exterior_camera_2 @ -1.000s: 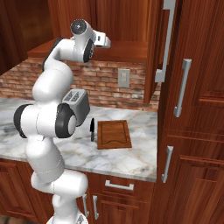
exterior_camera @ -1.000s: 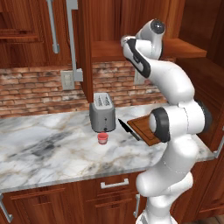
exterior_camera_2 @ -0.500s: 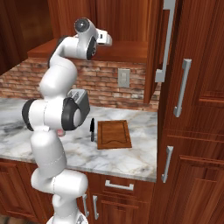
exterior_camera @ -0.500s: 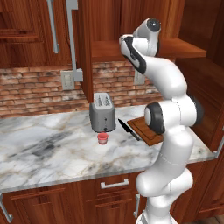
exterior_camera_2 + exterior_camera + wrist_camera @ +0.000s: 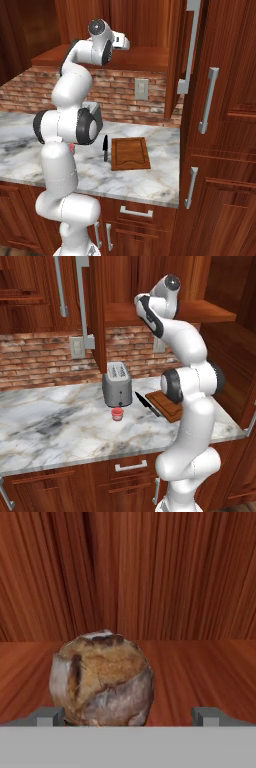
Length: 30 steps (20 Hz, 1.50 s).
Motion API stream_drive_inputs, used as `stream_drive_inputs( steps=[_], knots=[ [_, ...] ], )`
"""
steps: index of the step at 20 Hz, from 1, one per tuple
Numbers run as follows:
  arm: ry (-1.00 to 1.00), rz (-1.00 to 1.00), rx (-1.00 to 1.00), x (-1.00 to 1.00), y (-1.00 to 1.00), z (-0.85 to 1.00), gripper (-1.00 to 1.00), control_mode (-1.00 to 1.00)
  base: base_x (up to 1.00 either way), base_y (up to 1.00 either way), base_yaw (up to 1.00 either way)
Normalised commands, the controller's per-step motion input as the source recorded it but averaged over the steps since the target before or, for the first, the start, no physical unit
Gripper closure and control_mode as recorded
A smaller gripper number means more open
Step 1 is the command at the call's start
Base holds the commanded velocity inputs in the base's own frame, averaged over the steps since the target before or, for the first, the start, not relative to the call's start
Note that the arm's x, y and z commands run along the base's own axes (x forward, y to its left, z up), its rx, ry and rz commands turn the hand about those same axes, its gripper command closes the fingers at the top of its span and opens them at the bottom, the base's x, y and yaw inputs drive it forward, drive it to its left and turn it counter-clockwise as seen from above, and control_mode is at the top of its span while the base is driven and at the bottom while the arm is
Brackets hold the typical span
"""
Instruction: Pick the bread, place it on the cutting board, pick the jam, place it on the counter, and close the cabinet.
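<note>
Marble counter [image 5: 55,421] runs broad beneath you, with the dark wooden cabinet [image 5: 150,286] above it standing open, its door [image 5: 97,316] swung out toward you on the left. Over the last second your arm has straightened upward while the hand pushed farther into the cabinet's shelf, so you are now at the reach stage of the first pick rather than in transit. On the counter, to the right, the cutting board [image 5: 130,153] lies bare, a black knife [image 5: 105,148] just to its left; the toaster [image 5: 117,385] stands at the back and a small red object sits in front of it.

On the shelf, the bread [image 5: 101,678] rests close ahead of the gripper [image 5: 128,716], shifted toward the left finger. The fingers are spread wide with the bun still ahead of them, nothing pinched yet. You would likely need to shift slightly left to centre before pressing in, or the round crust may roll aside.
</note>
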Motion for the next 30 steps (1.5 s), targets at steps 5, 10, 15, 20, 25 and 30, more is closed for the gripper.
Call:
stream_drive_inputs(
  steps=[5, 10, 15, 20, 25, 30],
  knots=[
    [0.00, 0.00, 0.00, 0.23, 0.00, 0.00, -1.00, -1.00, 0.00, 0.00, 0.00],
    [0.00, 0.00, 0.00, 0.06, 0.00, 0.01, -1.00, -1.00, 0.00, 0.00, 0.00],
    [0.00, 0.00, 0.00, 0.00, 0.00, 0.00, -1.00, -1.00, 0.00, 0.00, 0.00],
    [0.00, 0.00, 0.00, 0.00, 0.00, 0.00, -1.00, -1.00, 0.00, 0.00, 0.00],
    [0.00, 0.00, 0.00, 0.00, 0.00, 0.00, -1.00, -1.00, 0.00, 0.00, 0.00],
    [0.00, 0.00, 0.00, 0.00, 0.07, 0.00, -1.00, -1.00, 0.00, 0.00, 0.00]
  ],
)
